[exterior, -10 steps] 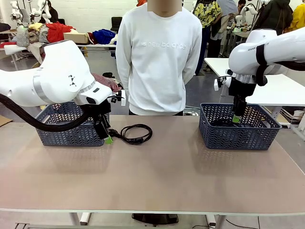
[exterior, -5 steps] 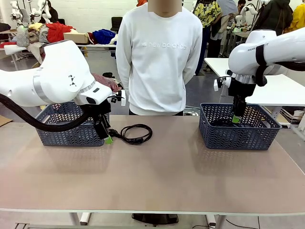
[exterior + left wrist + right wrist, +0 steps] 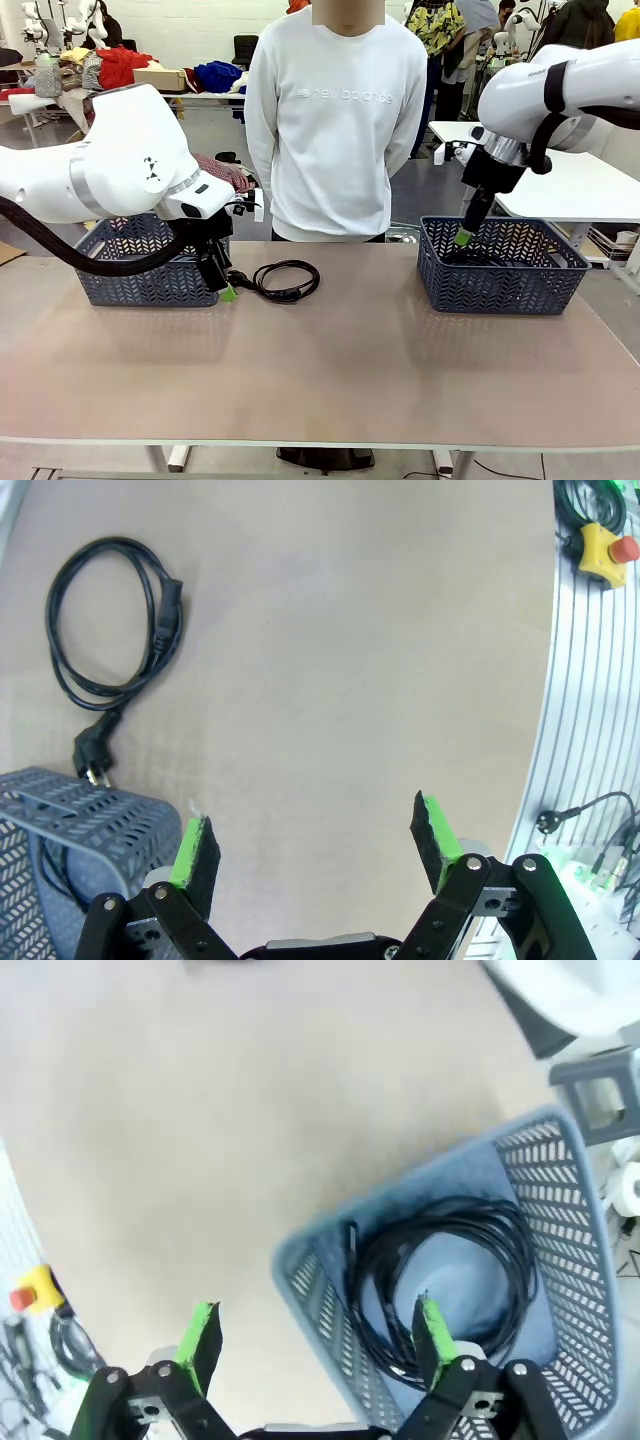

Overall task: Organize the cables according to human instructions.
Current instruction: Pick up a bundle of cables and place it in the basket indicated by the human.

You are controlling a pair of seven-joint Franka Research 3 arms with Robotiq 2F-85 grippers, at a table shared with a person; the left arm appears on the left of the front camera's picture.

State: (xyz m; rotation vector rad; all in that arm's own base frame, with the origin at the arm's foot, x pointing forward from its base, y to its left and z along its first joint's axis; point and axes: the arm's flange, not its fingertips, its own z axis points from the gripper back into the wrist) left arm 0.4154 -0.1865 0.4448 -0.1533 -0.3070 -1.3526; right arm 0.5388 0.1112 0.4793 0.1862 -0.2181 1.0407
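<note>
**One cable on the table, others binned, both grippers empty**

On the table, between the two baskets, lies a coiled black cable (image 3: 285,279), its plug end pointing at the left basket (image 3: 150,270). From the left wrist camera the same cable (image 3: 110,630) is a loose loop on bare tabletop, its plug almost touching the basket's corner. Inside the right basket (image 3: 500,280) sit more coiled cables (image 3: 440,1280), bundled together (how many cannot be told).

The left gripper (image 3: 225,290) hangs just beside the loose cable, near the left basket's front corner, jaws spread wide and holding nothing. The right gripper (image 3: 463,238) is tilted above the right basket's rim, also spread wide and empty.

A person (image 3: 335,120) stands at the far side, arms behind the back, giving no visible signal.

Likely next is picking up the loose cable. To do it well, the left gripper should close across several strands of the coil at once, not a single strand, so the loop lifts whole and the plug does not drag or snag on the basket mesh.

Readable writing: "new balance" across the person's white sweatshirt.
</note>
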